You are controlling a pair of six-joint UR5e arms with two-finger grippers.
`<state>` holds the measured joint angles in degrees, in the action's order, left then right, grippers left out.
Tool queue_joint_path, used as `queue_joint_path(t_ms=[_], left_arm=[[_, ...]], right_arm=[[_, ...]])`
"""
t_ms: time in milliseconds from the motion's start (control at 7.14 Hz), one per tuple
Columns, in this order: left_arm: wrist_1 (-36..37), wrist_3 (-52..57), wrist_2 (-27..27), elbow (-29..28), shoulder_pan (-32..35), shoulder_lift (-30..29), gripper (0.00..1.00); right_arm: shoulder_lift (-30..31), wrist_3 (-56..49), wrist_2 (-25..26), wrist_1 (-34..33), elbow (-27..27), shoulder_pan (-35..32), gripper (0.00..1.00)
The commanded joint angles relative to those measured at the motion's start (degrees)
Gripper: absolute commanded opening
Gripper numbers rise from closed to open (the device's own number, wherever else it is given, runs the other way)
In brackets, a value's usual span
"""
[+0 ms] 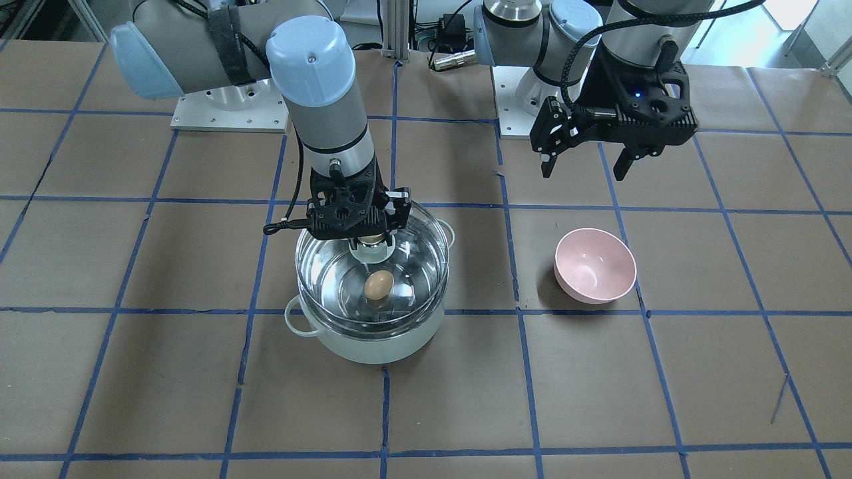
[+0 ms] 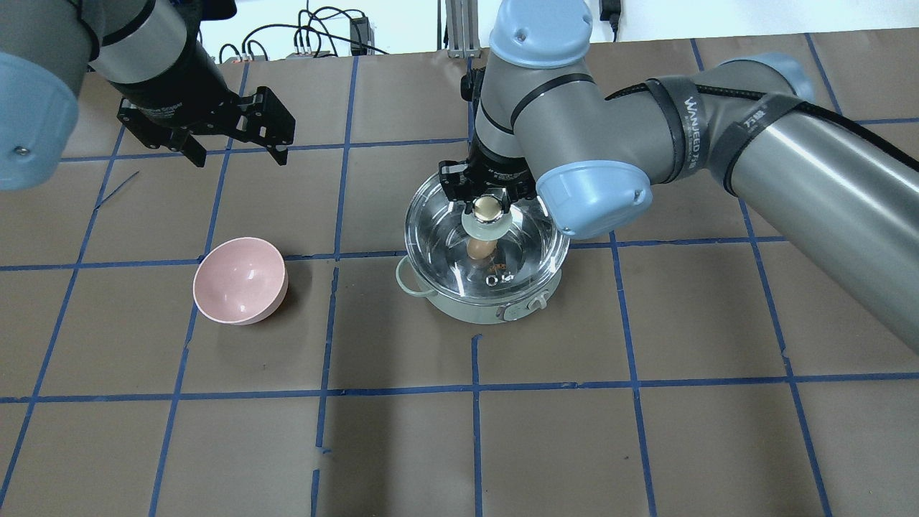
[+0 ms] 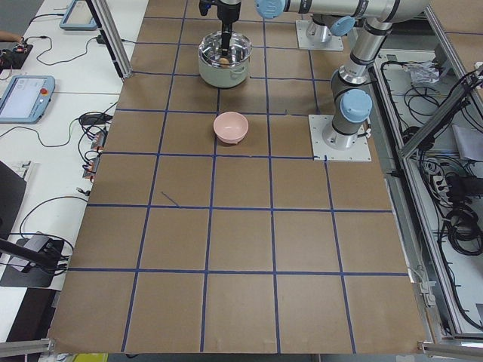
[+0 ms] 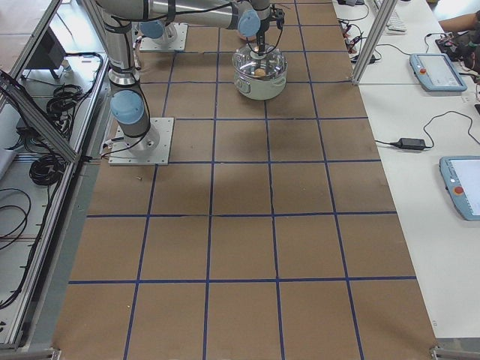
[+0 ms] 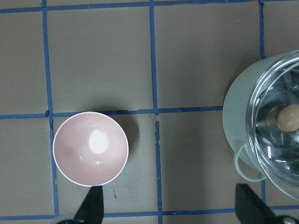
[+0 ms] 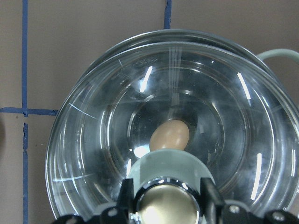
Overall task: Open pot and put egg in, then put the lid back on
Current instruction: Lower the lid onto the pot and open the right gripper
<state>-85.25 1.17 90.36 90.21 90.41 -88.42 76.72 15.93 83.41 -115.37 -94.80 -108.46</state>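
egg lay inside the pot, so that step looked done. right gripper, clamped on the lid, held it just over the rim, seemingly not yet seated. left gripper hung idle, jaws apart.

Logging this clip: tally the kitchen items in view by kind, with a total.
pot: 1
glass lid: 1
egg: 1
pink bowl: 1
Total: 4
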Motion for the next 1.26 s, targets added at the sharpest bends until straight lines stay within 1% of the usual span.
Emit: queue_joint_path(t_ms=[0, 700, 840, 980, 1120], left_arm=[[0.0, 0.1, -0.3, 0.0, -0.1, 0.0, 1.0], [-0.5, -0.7, 0.5, 0.0, 0.1, 0.0, 1.0], [-0.5, -0.7, 0.5, 0.0, 0.0, 0.0, 1.0], [-0.6, -0.7, 0.4, 0.0, 0.0, 0.0, 1.0], [-0.4, 0.0, 0.1, 0.1, -0.1, 0.0, 1.0]], right_arm=[[-0.1, 0.0, 0.0, -0.1, 0.0, 0.0, 0.22], [-1.0, 0.0, -0.1, -3.0, 0.0, 0.0, 0.24], [-1.0, 0.1, 0.1, -2.9, -0.1, 0.0, 0.42], [-0.9, 0.1, 0.4, -3.3, -0.9, 0.0, 0.78], [-0.8, 0.2, 0.5, -3.8, -1.2, 0.0, 1.0]])
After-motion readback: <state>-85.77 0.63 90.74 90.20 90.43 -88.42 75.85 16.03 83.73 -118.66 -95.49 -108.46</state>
